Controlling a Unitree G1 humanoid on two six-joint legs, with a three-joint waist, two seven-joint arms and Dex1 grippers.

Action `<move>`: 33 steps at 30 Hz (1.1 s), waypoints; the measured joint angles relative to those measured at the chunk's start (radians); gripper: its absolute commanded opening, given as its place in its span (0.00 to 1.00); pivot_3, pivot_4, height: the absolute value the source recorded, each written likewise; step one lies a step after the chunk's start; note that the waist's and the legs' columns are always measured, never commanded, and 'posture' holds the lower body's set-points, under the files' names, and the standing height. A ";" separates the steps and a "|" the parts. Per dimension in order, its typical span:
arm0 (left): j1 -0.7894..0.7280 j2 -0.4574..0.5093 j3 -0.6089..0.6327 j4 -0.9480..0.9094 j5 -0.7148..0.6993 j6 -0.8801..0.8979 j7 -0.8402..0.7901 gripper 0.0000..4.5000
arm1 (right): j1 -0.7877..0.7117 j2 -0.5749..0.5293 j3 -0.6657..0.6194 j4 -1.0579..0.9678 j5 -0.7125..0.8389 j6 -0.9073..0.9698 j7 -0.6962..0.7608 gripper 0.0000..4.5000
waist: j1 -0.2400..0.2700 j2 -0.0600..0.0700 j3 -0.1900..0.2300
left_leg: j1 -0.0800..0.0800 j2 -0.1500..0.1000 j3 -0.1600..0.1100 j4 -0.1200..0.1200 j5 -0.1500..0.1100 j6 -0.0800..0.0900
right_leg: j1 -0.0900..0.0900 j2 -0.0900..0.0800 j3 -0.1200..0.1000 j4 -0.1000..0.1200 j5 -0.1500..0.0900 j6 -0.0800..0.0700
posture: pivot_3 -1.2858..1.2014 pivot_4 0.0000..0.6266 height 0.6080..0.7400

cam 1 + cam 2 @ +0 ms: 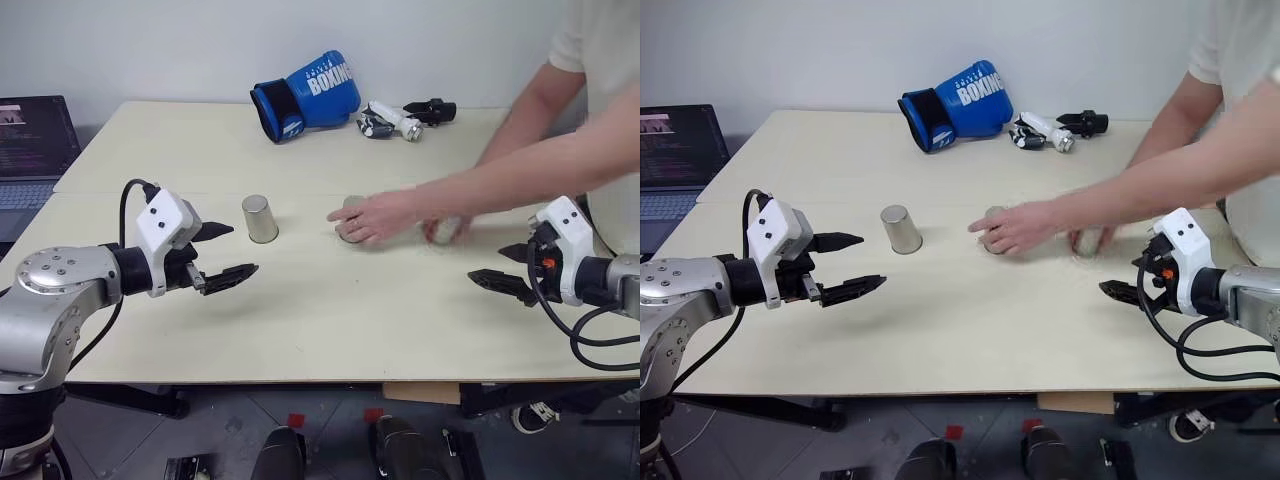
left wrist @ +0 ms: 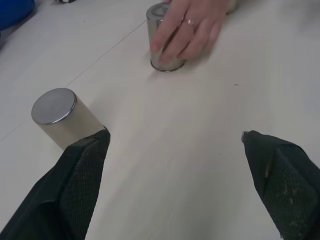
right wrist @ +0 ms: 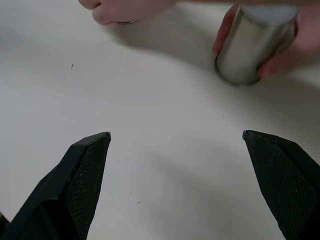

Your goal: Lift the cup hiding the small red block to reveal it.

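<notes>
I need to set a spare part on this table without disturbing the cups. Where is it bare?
Bare: the near strip of the table between the left gripper and right gripper, and the far left corner beside the boxing glove. Crowded: mid-table, where a person's hands cover two cups by the free cup.

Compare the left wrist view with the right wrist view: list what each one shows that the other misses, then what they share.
Left wrist view alone: an untouched upside-down cup standing free beside one finger of the open left gripper, and a person's hand laid over a second cup.

Right wrist view alone: a third cup clasped in the person's other hand, ahead of the open right gripper.

Shared: the pale table, wide-spread black fingers touching nothing, and a hand with a ring. No red block is visible.
</notes>
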 measured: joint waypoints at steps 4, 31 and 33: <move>0.000 0.000 0.000 0.000 0.000 0.000 0.000 1.00 | -0.001 0.000 0.002 0.001 -0.004 -0.007 0.000 1.00 | 0.000 0.000 0.000 | 0.000 0.000 0.000 0.000 0.000 0.000 | 0.000 0.000 0.000 0.000 0.000 0.000 | 0.52 0.24 1.00; 0.064 -0.012 0.027 -0.041 -0.005 0.011 0.045 1.00 | -0.128 0.240 0.283 0.100 -0.105 -0.176 -0.032 1.00 | 0.000 0.000 0.000 | 0.000 0.000 0.000 0.000 0.000 0.000 | 0.000 0.000 0.000 0.001 0.000 0.000 | 0.52 0.24 1.00; 0.090 -0.071 0.006 -0.084 -0.006 0.018 0.085 1.00 | -0.138 0.260 0.284 0.100 -0.105 -0.180 -0.035 1.00 | 0.005 0.000 0.000 | -0.001 0.000 0.000 0.000 0.000 0.000 | 0.000 0.000 0.000 0.001 0.000 0.000 | 0.52 0.24 1.00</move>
